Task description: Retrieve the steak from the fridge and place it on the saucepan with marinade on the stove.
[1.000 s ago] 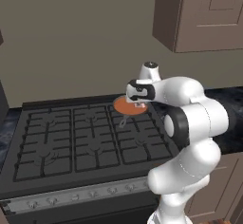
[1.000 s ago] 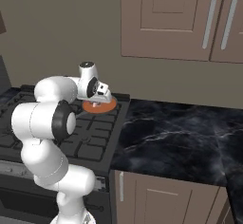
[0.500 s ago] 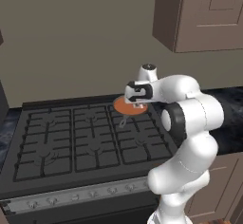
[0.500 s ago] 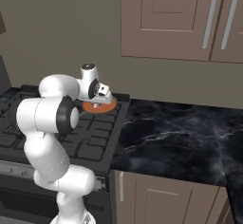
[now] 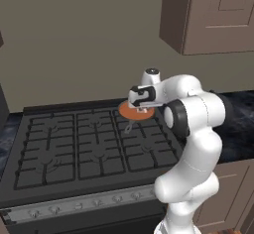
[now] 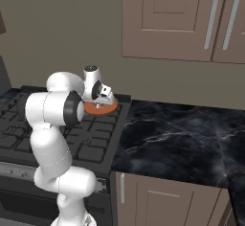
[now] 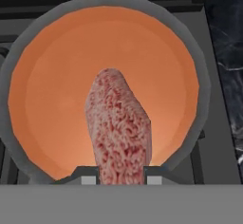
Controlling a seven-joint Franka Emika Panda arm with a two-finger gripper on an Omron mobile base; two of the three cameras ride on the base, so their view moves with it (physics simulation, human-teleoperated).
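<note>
Orange-red marinade (image 7: 61,90) lies right under the steak (image 7: 119,128) clamped in my gripper (image 7: 121,176) above the saucepan (image 7: 207,95); next, I judge, lower and release.

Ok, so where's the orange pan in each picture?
Left base view: the saucepan sits at the stove's back right corner, under the hand.
Right base view: saucepan left of centre, beside the black counter.
Hand view: saucepan right below, steak held over it.
Shared landmark: the stove grates.

steak (image 7: 121,128) base hidden between tool (image 7: 121,179) tips
</note>
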